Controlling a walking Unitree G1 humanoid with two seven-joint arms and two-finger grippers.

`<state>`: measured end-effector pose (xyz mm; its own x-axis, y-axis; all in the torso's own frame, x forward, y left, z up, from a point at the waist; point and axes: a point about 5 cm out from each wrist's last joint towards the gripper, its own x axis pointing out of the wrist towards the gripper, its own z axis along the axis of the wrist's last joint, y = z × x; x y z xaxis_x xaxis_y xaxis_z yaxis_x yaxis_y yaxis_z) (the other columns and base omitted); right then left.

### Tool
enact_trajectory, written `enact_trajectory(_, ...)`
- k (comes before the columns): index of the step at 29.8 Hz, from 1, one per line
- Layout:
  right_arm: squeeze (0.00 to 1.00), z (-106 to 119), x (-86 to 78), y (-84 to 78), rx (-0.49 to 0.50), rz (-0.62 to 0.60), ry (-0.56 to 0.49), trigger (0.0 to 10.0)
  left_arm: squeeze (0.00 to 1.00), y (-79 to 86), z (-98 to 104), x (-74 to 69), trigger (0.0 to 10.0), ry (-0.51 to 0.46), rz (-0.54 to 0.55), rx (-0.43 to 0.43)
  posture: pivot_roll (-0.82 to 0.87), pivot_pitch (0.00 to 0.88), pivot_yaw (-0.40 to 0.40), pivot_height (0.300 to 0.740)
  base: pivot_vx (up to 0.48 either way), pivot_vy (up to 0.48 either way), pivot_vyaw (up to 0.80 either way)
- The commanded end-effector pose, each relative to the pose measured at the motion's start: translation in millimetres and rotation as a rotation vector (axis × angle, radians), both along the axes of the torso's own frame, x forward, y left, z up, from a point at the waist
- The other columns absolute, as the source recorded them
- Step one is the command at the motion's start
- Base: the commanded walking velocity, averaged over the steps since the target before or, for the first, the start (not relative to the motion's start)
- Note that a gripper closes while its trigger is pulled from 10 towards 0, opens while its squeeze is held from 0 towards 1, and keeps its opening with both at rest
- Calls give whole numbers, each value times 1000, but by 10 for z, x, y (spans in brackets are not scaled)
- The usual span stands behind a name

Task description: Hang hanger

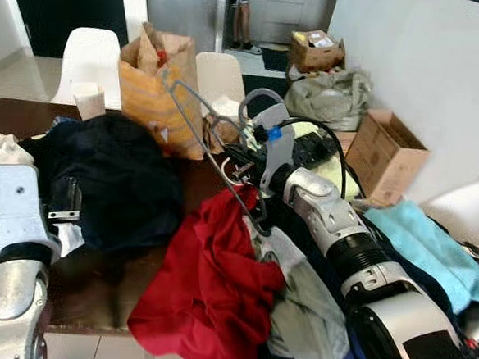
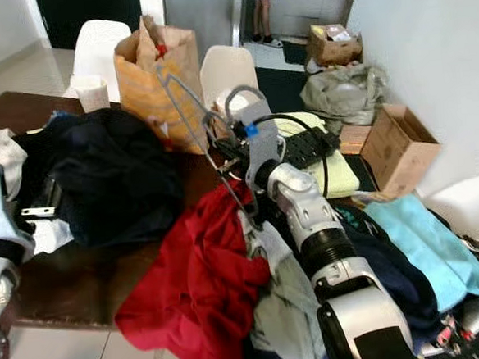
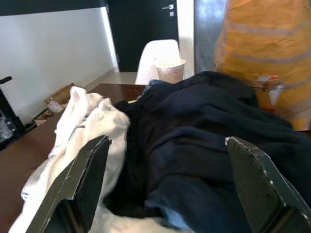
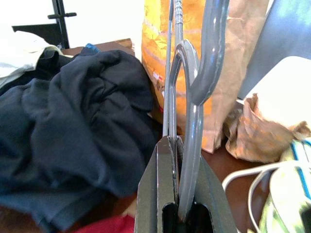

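Observation:
A grey hanger [image 4: 212, 53] stands up over the table, one end beside the brown paper bag [image 1: 154, 79]. My right gripper [image 4: 177, 148] is shut on the hanger near its hook and sits above the red garment [image 1: 214, 288], near the middle of the cluttered table [image 1: 98, 280]. My left gripper [image 3: 170, 187] is open, nothing between its fingers, and faces the dark navy garment [image 3: 214, 141] and a white garment [image 3: 92, 126]. The left arm [image 1: 9, 228] is at the table's near left edge.
A paper cup [image 1: 88, 98] stands behind the navy pile. White chairs [image 1: 91, 54] line the far side. Cardboard boxes [image 1: 390, 152] and a grey bag [image 1: 328, 99] lie on the floor to the right. A teal cloth [image 1: 429, 244] lies at my right. A person's legs [image 1: 239, 15] show far back.

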<state>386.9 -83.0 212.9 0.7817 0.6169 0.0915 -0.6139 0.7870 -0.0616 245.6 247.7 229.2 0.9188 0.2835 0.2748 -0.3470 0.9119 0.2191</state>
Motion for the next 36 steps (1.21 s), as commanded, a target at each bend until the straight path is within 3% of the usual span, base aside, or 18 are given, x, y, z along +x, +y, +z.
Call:
enact_trajectory(1, 0, 29, -14, 29, 18, 11, -7, 10000, 0, -23, 3, -11, 10000, -2, -12, 16, 222, 0, -146, 740, 360, 0, 0)
enact_trajectory(12, 0, 24, -14, 15, 21, 3, -5, 10000, 0, -169, -45, 8, 10000, 22, -119, 17, 221, 0, -143, 740, 198, 0, 0)
enact_trajectory(15, 0, 13, -6, -16, 7, -14, -3, 10000, 0, -248, -106, 1, 10000, 78, -191, 64, 220, 0, -140, 740, 0, 0, 0)
enact_trajectory(28, 0, -45, 11, -149, -50, -39, 14, 10000, 0, -122, -319, -138, 10000, 188, -84, 79, 222, 0, -141, 740, 0, 0, 0)
enact_trajectory(33, 0, -35, 16, -130, -50, -39, 12, 10000, 0, -112, -366, -98, 10000, 186, -103, 69, 228, 0, -153, 740, 0, 0, 0)
enact_trajectory(34, 0, -30, 18, -117, -48, -38, 11, 10000, 0, -165, -426, -21, 10000, 201, -166, 85, 224, 0, -152, 740, 0, 0, 0)
enact_trajectory(36, 0, -25, 15, -108, -46, -37, 8, 10000, 0, -180, -473, 35, 10000, 215, -184, 90, 220, 0, -149, 740, 0, 0, 0)
